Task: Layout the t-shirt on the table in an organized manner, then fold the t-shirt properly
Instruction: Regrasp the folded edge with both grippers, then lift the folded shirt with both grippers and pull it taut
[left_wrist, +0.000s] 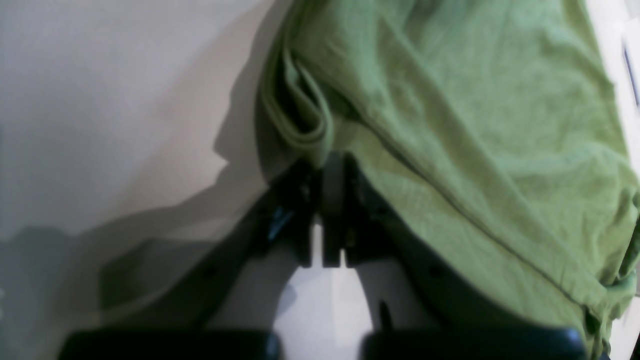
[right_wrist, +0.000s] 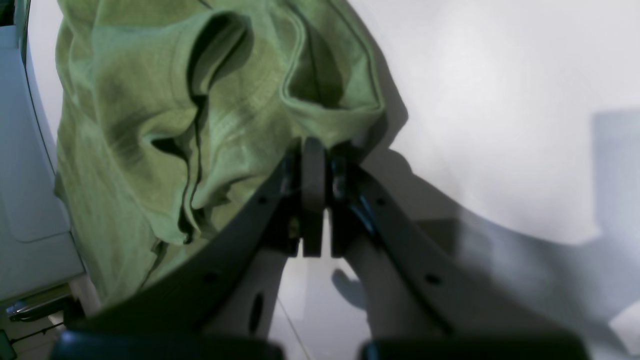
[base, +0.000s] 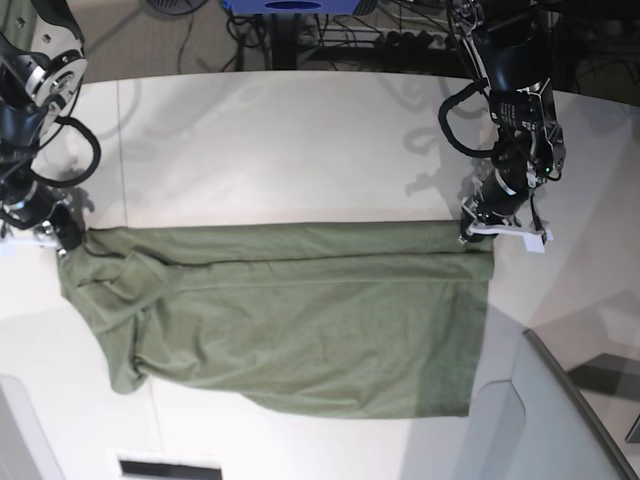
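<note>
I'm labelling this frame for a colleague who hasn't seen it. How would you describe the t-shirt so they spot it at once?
Start from the white table filling the base view. Across its near half lies the t-shirt, stretched sideways between the left gripper and the right gripper, each shut on a top corner. It is the only olive-green, wrinkled cloth there.

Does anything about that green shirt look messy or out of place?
Yes. The t-shirt lies stretched across the table, but its end by the right gripper is bunched and creased, with a sleeve crumpled under.
</note>
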